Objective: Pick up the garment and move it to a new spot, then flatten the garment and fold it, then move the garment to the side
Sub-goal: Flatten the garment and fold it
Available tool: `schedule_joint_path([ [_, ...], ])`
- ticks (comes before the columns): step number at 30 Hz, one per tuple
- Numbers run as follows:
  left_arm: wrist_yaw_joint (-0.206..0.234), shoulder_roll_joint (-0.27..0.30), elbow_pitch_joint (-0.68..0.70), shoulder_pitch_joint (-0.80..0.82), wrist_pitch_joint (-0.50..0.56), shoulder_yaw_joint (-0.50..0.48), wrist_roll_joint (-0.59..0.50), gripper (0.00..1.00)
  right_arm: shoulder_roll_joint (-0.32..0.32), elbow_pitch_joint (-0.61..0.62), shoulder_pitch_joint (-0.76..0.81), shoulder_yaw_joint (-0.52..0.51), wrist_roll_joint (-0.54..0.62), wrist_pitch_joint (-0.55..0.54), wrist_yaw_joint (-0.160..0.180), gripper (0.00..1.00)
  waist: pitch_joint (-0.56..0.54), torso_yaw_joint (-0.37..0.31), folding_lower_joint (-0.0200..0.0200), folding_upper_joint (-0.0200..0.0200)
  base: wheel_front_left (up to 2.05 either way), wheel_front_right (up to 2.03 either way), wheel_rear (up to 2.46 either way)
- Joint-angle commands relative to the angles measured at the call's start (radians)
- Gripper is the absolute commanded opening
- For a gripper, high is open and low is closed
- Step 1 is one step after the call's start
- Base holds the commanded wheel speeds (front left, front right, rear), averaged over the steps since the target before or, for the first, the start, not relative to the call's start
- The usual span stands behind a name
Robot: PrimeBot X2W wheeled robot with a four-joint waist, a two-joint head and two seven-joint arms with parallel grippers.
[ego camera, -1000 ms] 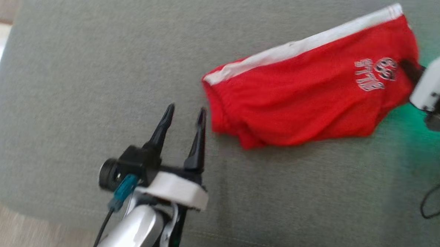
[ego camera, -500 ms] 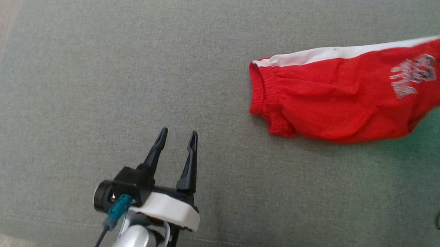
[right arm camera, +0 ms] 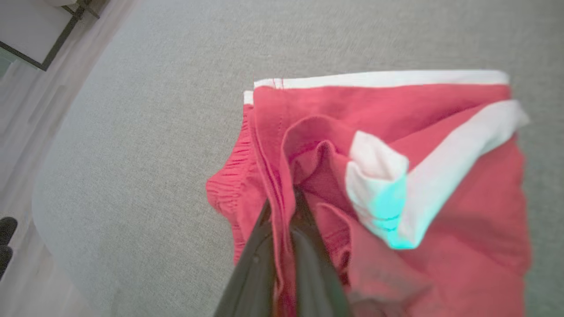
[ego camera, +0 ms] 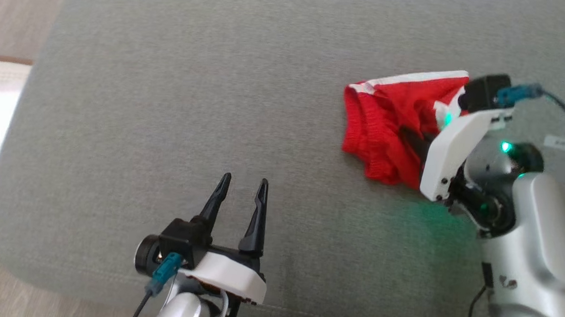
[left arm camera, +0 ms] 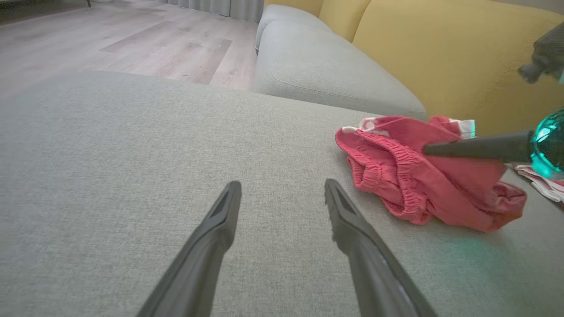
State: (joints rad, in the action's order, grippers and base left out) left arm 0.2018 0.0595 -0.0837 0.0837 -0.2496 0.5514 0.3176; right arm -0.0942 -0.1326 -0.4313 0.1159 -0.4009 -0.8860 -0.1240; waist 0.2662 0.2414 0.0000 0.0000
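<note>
The garment (ego camera: 384,120) is a pair of red shorts with a white side stripe, bunched up on the grey cushion (ego camera: 219,79) at the right. My right gripper (ego camera: 414,140) is shut on a fold of the garment (right arm camera: 317,132), the cloth pinched between its two dark fingers (right arm camera: 264,246). In the left wrist view the garment (left arm camera: 418,176) lies crumpled to the right, one right finger (left arm camera: 476,147) reaching across it. My left gripper (ego camera: 242,187) stands open above the cushion's near part, well left of the shorts, with nothing between its fingers (left arm camera: 220,220).
The grey cushion's near edge (ego camera: 114,294) and left edge border wood floor (ego camera: 17,13). Yellow back cushions (left arm camera: 440,48) and another grey seat (left arm camera: 317,66) rise behind. Bare cushion stretches between the left gripper and the garment.
The right gripper has come back toward me and to the left with the garment, which went from stretched out to bunched up. The head camera shifted. The left gripper stays open.
</note>
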Motion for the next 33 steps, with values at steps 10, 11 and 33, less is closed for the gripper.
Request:
schedule_joint_path([
  [10,-0.005,-0.008,0.016,-0.001,-0.012,-0.038,-0.013,1.0,0.043,-0.052,-0.049,-0.008,-0.048,0.131,-0.007,0.0,-0.026,0.014,0.0,0.0,0.0,0.0,0.0],
  [11,-0.005,-0.008,0.016,-0.001,-0.012,-0.038,-0.013,1.0,0.043,-0.052,-0.049,-0.008,-0.048,0.131,-0.007,0.0,-0.026,0.014,0.0,0.0,0.0,0.0,0.0],
  [33,0.009,-0.009,0.0,-0.06,-0.012,-0.087,-0.014,1.0,0.031,0.01,0.066,0.07,-0.05,0.522,-0.007,1.0,-0.118,-0.064,0.0,0.0,0.0,0.0,0.0],
])
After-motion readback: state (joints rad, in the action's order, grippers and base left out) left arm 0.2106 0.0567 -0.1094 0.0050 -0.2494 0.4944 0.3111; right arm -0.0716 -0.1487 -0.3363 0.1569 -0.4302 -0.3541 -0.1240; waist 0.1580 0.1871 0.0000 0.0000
